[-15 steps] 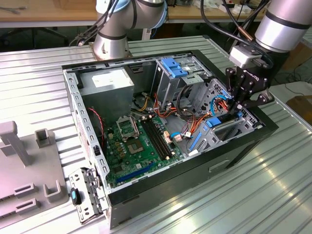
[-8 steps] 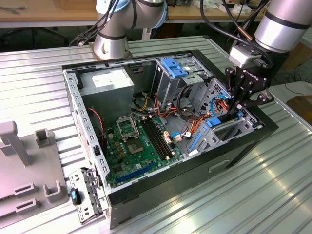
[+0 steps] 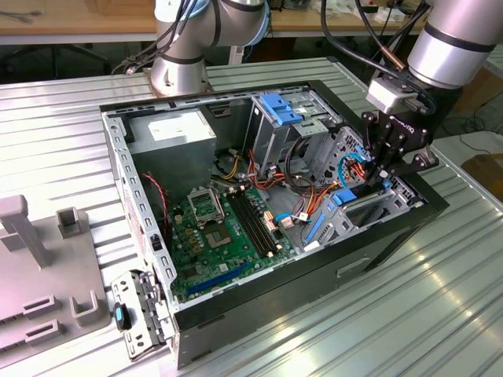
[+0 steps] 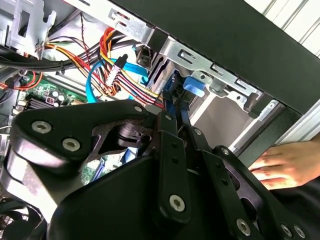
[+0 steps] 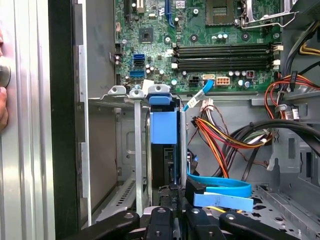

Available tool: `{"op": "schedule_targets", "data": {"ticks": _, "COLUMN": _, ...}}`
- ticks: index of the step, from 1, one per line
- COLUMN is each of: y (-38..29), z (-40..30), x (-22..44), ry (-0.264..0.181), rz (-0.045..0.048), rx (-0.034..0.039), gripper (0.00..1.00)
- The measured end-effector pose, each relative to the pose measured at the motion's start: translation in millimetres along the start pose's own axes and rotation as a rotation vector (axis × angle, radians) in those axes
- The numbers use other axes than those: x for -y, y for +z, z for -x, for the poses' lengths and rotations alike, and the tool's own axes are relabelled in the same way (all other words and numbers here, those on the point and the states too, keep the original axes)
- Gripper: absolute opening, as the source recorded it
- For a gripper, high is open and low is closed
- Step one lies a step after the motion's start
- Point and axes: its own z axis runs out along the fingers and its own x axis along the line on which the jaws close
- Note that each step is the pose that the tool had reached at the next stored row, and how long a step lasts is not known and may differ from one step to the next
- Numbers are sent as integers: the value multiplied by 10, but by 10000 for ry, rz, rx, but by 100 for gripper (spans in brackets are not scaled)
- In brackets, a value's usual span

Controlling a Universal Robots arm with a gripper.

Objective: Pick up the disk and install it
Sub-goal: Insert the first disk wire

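End effector [image 3: 383,174] | clamped on disk [image 5: 164,127] | disk upright in bay

Robotics lab: opened computer case [image 3: 377,236] on slatted metal workbench [image 3: 393,314]

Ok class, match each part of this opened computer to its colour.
Column one:
1. motherboard
2. flat cable
3. case outer wall
4. power supply box

Column two:
a. grey
b. light blue
c. green
d. black

Pairs: 1-c, 2-b, 3-d, 4-a
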Motion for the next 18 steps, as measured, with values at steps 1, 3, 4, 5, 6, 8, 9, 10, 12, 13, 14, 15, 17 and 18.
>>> {"op": "schedule_targets", "data": {"ticks": 1, "y": 8, "z": 0, "x": 0, "ry": 0, "rz": 1, "rx": -6, "gripper": 17}}
{"op": "schedule_targets", "data": {"ticks": 3, "y": 15, "z": 1, "x": 0, "ry": 0, "rz": 0, "rx": -4, "gripper": 17}}
{"op": "schedule_targets", "data": {"ticks": 4, "y": 17, "z": 1, "x": -1, "ry": 1, "rz": 1, "rx": -2, "gripper": 17}}
{"op": "schedule_targets", "data": {"ticks": 5, "y": 19, "z": 2, "x": -1, "ry": 1, "rz": 0, "rx": 1, "gripper": 17}}
{"op": "schedule_targets", "data": {"ticks": 6, "y": 19, "z": 2, "x": -1, "ry": 1, "rz": 0, "rx": 0, "gripper": 17}}
{"op": "schedule_targets", "data": {"ticks": 8, "y": 20, "z": 2, "x": -1, "ry": 1, "rz": 0, "rx": -1, "gripper": 17}}
{"op": "schedule_targets", "data": {"ticks": 9, "y": 23, "z": 2, "x": -1, "ry": 1, "rz": 0, "rx": 7, "gripper": 18}}
{"op": "schedule_targets", "data": {"ticks": 10, "y": 25, "z": 2, "x": -1, "ry": 1, "rz": 0, "rx": 9, "gripper": 24}}
{"op": "schedule_targets", "data": {"ticks": 12, "y": -53, "z": -3, "x": 24, "ry": 1, "rz": 0, "rx": 8, "gripper": 24}}
{"op": "schedule_targets", "data": {"ticks": 13, "y": -96, "z": -7, "x": 38, "ry": 0, "rz": 0, "rx": 8, "gripper": 24}}
{"op": "schedule_targets", "data": {"ticks": 14, "y": -105, "z": -8, "x": 41, "ry": 1, "rz": 0, "rx": 8, "gripper": 24}}
{"op": "schedule_targets", "data": {"ticks": 15, "y": -105, "z": -7, "x": 41, "ry": 2, "rz": 1, "rx": 10, "gripper": 24}}
{"op": "schedule_targets", "data": {"ticks": 17, "y": -105, "z": -7, "x": 41, "ry": 1, "rz": 1, "rx": 11, "gripper": 23}}
{"op": "schedule_targets", "data": {"ticks": 18, "y": -106, "z": -7, "x": 42, "ry": 1, "rz": 0, "rx": 11, "gripper": 16}}
